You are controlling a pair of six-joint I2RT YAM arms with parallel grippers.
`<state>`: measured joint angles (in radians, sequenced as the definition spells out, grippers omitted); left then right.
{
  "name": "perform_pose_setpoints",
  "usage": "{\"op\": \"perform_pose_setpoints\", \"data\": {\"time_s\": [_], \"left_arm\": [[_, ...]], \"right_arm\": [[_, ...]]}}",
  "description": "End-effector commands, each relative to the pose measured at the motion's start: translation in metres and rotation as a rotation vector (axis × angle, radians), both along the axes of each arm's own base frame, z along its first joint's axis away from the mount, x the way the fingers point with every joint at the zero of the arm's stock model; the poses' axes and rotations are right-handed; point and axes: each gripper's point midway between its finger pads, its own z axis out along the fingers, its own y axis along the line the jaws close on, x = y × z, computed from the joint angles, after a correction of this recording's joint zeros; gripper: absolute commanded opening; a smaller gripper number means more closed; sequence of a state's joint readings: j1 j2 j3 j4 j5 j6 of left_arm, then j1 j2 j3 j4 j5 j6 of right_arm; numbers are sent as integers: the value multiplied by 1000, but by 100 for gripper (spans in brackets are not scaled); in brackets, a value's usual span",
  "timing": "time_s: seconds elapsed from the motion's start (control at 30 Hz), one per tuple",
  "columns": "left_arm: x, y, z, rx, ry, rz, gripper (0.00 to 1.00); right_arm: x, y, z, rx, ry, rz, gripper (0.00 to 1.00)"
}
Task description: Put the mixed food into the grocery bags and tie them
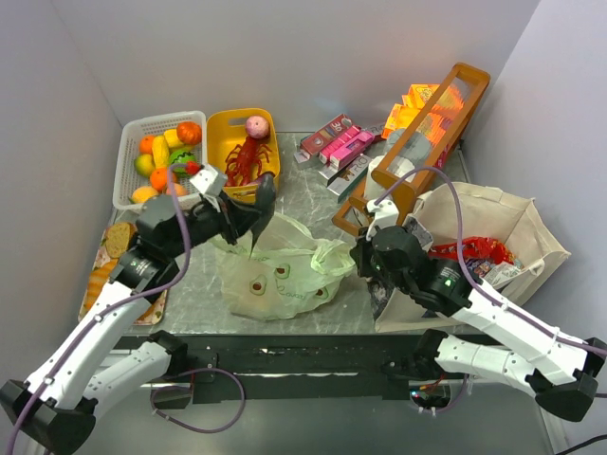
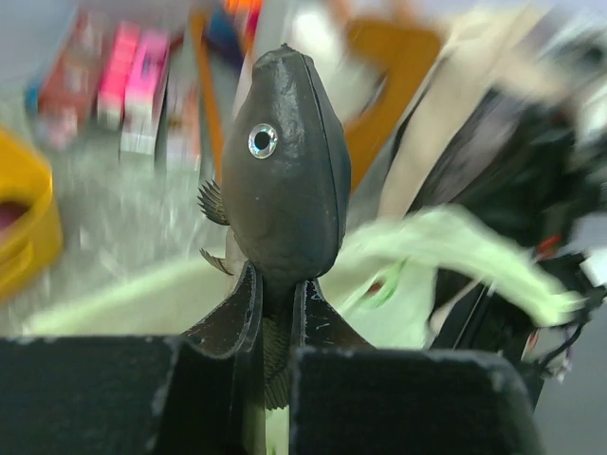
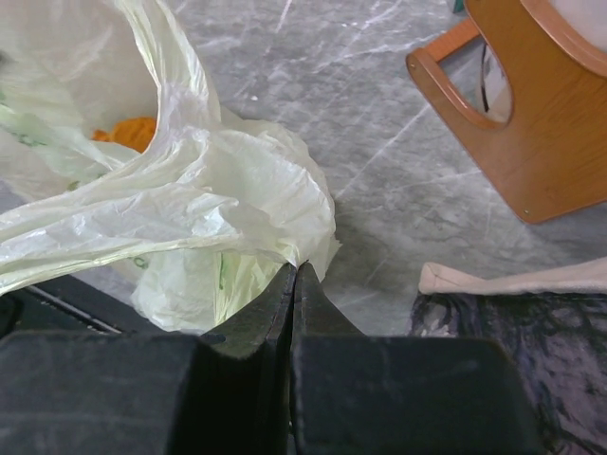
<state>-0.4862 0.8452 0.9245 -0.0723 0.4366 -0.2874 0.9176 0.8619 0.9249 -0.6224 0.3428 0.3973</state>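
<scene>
A dark grey toy fish (image 2: 285,171) with a round eye is held behind its head, my left gripper (image 2: 277,275) shut on it. In the top view the fish (image 1: 263,199) hangs at my left gripper (image 1: 248,223), above the far edge of the pale green plastic bag (image 1: 280,270). My right gripper (image 3: 296,269) is shut, pinching a fold of the green bag (image 3: 190,199); something orange shows inside it. That gripper (image 1: 358,256) sits at the bag's right side. The beige tote (image 1: 517,213) at right holds red snack packets (image 1: 474,250).
At the back stand a white basket of toy fruit (image 1: 161,152), a yellow basket (image 1: 228,128) with a red lobster (image 1: 247,159), pink boxes (image 1: 340,147) and a tilted wooden crate (image 1: 427,133). Bread (image 1: 116,239) lies on a tray at left.
</scene>
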Motion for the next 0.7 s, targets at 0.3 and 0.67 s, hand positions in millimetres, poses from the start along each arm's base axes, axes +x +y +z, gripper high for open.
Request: {"op": "perform_pose_setpoints", "data": {"time_s": [0.3,0.67], "left_arm": [[11,-14,-21,61,-7,-54,1],[28,-27,-3,80,-67,-89,1]], "right_arm": [[-1,6,18,93,-25,4,0],[1,7,17,81,-24,5,0]]}}
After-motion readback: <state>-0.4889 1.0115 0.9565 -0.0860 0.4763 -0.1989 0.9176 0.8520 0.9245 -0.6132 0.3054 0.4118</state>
